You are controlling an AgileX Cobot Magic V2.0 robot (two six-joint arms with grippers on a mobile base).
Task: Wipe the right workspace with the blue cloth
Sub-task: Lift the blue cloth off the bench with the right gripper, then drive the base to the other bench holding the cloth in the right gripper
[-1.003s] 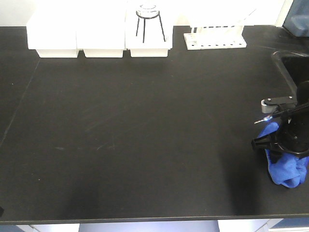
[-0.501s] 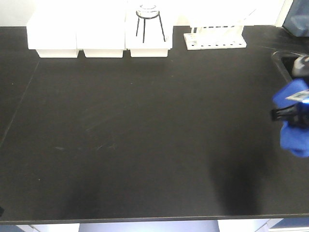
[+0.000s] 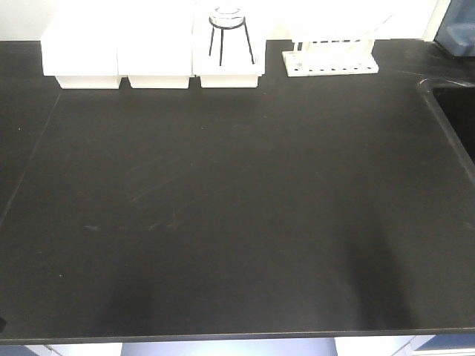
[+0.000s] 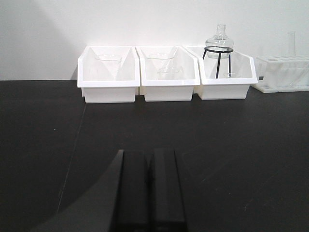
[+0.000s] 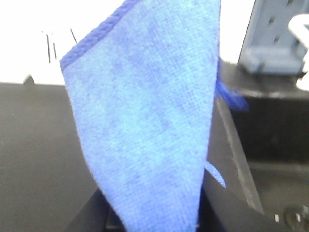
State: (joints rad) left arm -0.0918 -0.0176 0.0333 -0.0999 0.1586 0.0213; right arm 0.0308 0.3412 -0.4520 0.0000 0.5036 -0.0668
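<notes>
1. Over on the front view, the tabletop (image 3: 223, 208) has no arm on it now. Half a second ago the right arm and its blue bundle sat at the right edge by the sink (image 3: 456, 111), and a second ago lower on that same edge. It has gone out of frame to the right.
2. On the right wrist view, the blue cloth (image 5: 145, 121) fills the middle and rises from between the dark fingers of the right hand (image 5: 154, 217). Its loop tag (image 5: 231, 96) pokes out on the right side.
3. I read the right hand as clamped on the cloth, though the pads are hidden under the fabric.
4. The cloth is up in the air and touches no surface, with the sink rim behind it to the right.
5. The left hand (image 4: 148, 162) has its fingers together with nothing between them. It sits low over the tabletop, facing the white bins (image 4: 166, 72) and the tube rack (image 4: 285, 72).
6. My judgement is that the pick-up is done and the cloth is in transit toward the right workspace, which the front view shows me.
7. No wiping has started. Next I need to bring the cloth down flat there, then sweep.
</notes>
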